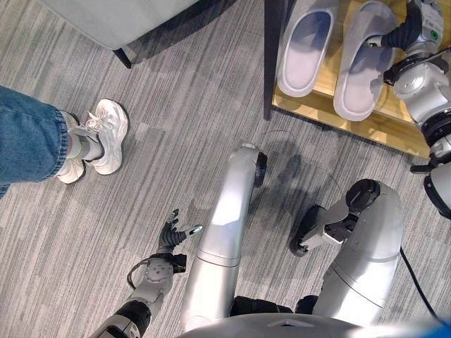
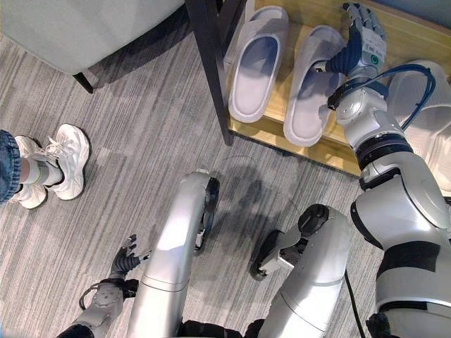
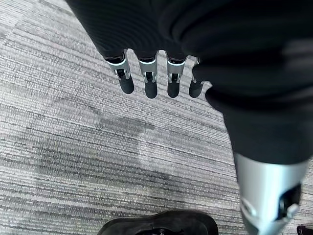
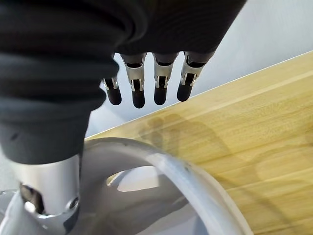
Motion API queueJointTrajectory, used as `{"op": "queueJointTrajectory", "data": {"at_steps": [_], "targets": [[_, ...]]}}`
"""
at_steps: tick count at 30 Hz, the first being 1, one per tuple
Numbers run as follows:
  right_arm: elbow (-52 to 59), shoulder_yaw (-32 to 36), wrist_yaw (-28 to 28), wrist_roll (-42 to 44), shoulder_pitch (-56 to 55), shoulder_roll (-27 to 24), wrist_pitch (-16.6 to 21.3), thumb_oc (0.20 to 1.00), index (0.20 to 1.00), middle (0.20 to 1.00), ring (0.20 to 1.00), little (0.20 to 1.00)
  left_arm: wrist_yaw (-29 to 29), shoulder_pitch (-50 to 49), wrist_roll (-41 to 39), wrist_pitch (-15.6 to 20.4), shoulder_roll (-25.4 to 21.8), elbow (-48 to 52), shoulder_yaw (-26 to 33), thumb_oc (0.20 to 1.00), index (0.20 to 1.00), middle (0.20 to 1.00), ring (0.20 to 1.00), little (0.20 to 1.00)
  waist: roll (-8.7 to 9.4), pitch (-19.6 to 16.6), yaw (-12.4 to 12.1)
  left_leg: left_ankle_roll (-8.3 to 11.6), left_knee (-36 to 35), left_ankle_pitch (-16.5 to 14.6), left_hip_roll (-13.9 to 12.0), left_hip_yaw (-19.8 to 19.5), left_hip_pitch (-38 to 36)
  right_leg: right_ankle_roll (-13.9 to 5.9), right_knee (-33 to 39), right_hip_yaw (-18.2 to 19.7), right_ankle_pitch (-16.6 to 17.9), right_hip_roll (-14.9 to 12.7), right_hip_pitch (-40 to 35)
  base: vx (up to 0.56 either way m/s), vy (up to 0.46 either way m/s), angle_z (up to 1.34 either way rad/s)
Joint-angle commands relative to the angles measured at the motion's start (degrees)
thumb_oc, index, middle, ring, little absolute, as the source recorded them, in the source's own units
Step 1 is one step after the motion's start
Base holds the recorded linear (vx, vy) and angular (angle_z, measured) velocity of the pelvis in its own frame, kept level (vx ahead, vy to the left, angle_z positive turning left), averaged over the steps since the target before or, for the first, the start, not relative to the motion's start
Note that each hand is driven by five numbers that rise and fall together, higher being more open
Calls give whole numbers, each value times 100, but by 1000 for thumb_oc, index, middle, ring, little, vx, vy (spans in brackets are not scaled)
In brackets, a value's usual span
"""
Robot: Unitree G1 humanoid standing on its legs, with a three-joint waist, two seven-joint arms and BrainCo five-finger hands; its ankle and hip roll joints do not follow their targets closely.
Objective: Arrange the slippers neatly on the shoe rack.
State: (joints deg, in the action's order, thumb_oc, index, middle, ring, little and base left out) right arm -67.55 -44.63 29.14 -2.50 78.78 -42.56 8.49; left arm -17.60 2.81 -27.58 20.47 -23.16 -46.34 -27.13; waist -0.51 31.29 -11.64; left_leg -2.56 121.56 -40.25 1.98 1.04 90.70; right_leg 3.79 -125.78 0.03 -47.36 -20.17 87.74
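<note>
Two pale grey slippers lie side by side on the wooden shelf of the shoe rack (image 2: 331, 158), toes pointing away from the robot. The left slipper (image 2: 257, 63) sits just beside the rack's dark post (image 2: 210, 67), and the right slipper (image 2: 315, 84) lies next to it, close but with a narrow strip of wood between them.

The right hand (image 2: 359, 39) is raised over the far end of the right slipper. Its fingers (image 4: 138, 90) are straight and held close together in a row, pointing toward the back of the shelf, and they hold nothing. In the right wrist view the slipper's curved rim lies below the fingertips, on the thumb side, with bare wood stretching beyond them. Whether the thumb (image 2: 325, 67) touches the slipper's edge cannot be told. A third pale slipper (image 2: 421, 105) shows on the far side of the right arm, partly hidden by it.

The left hand (image 1: 173, 236) hangs low over the grey carpet (image 1: 176, 105), well apart from the rack. Its fingers (image 3: 150, 81) are straight, slightly spread, and empty, with only carpet past the tips.

A person's leg in blue jeans (image 1: 25, 134) and white sneakers (image 1: 106, 134) stands on the carpet, off beyond the left hand's outer side. A grey piece of furniture (image 1: 120, 17) with a dark leg stands farther away.
</note>
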Motion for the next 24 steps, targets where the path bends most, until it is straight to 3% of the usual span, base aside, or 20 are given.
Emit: {"op": "queueJointTrajectory", "data": {"at_steps": [1,8,12,16,19,22,24], "targets": [[143,110,297,303,406,112,182,1000,1000,1000,1000,1000,-69,-307,148,20,-33,38,-209,1000,1000,1000,1000,1000,22,-150,-130,149,42,-543,-42,-503,-74,106,-200,870,751,146,-5,0,0,0],[1764,781,742,165,-224,-33,317,1000,1000,1000,1000,1000,-196,-323,241,-70,212,-436,99,1000,1000,1000,1000,1000,118,-150,47,168,121,-554,-73,-492,-74,99,-327,915,702,198,24,1,-7,-1],[3171,1270,1081,-605,-793,39,219,1000,1000,1000,1000,1000,-283,-321,339,-99,377,-644,295,1000,1000,1000,1000,1000,178,-150,209,194,213,-551,-119,-427,-74,90,-438,979,643,261,119,3,-22,-13],[2681,1163,934,-924,-680,129,-136,1000,1000,1000,1000,1000,-195,-273,319,-113,401,-788,290,1000,1000,1000,1000,1000,183,-150,253,215,254,-532,-126,-443,-74,71,-519,1026,658,283,163,-23,-24,-5],[2310,1101,940,-805,-579,248,-149,1000,1000,1000,1000,1000,-210,-246,347,-115,416,-888,224,1000,1000,1000,1000,1000,179,-150,271,218,232,-533,-148,-419,-74,74,-545,1067,659,307,215,-18,-8,-3],[3327,1248,1043,-903,-789,271,106,1000,1000,1000,1000,1000,-192,-226,355,-192,494,-993,289,1000,1000,1000,1000,1000,193,-150,349,217,197,-502,-144,-396,-74,84,-543,1073,646,314,205,-15,-15,-5],[4782,1701,1135,-1433,-1413,22,258,1000,1000,1000,1000,1000,-229,-213,491,-213,592,-1089,521,1000,1000,1000,1000,1000,232,-150,429,229,242,-474,-111,-458,-74,61,-542,1025,663,317,130,0,0,0]]}}
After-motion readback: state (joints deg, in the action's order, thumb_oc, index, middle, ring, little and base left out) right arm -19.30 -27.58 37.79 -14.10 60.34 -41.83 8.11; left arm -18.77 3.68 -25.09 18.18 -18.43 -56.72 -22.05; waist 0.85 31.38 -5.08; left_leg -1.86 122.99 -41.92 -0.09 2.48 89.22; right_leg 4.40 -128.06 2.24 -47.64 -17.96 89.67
